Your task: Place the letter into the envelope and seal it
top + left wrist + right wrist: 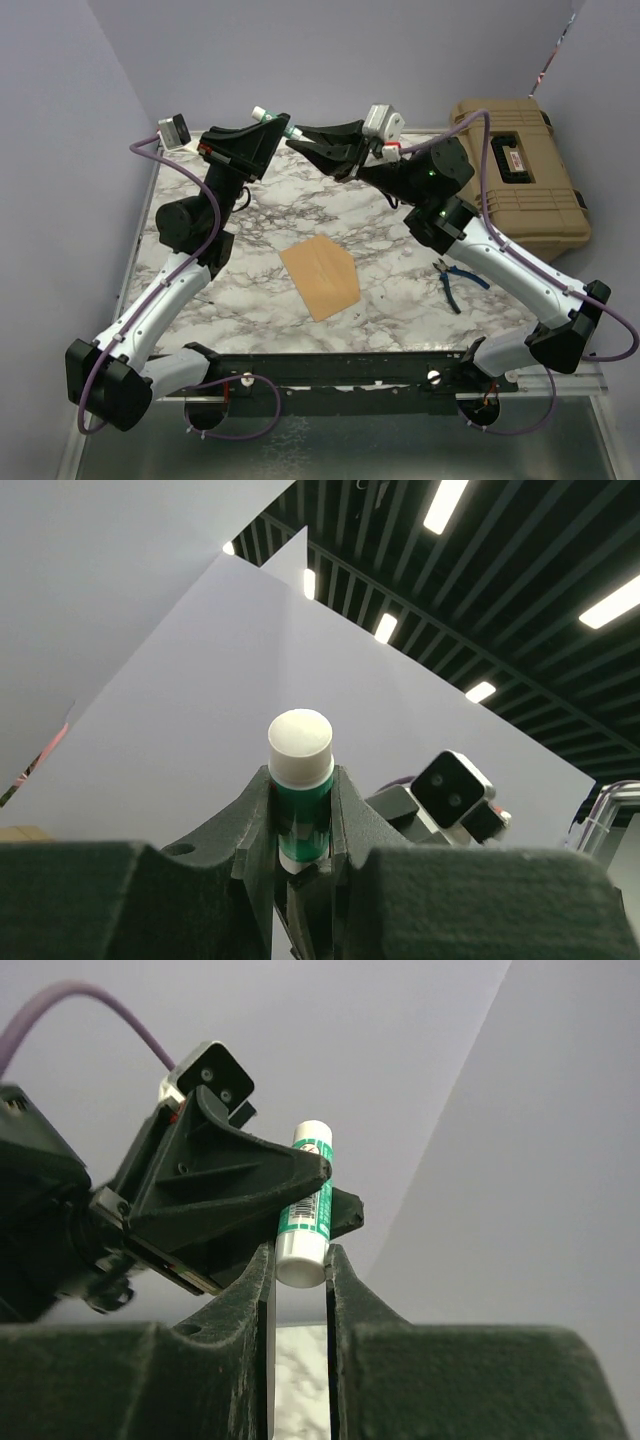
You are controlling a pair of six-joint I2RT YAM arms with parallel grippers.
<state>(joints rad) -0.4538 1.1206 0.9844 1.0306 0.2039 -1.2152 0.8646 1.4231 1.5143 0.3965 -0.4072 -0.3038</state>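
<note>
While both arms meet in the air beyond the envelope's far edge, the envelope point(320, 277) lies flat on the marble table point(400, 290), its pointed flap apparently unfolded. No separate pale letter shows anywhere, so I judge it is already inside, though the frames cannot confirm that.

The left gripper point(268, 125) is clamped narrow around the green body of a glue stick point(308, 1185). The right gripper point(298, 1255) has its jaws drawn narrow on either side of one white end of that stick, with no gap visible, which I read as a grip for pulling off the cap.

Risks, as I judge them:
- If the left hold is weak, the pull could drag the whole stick through its fingers rather than free the cap.
- I cannot tell which white end is the cap. Gripping the twist base would wind glue out instead.
- A dropped stick could land on the envelope and knock it askew.
- Nothing pins the envelope, so a glue stroke could slide it.

Count: one envelope, one glue stick, two grippers, one pair of blue-handled pliers point(455, 280) right of the envelope, and one tan case point(520, 180) beyond those.
</note>
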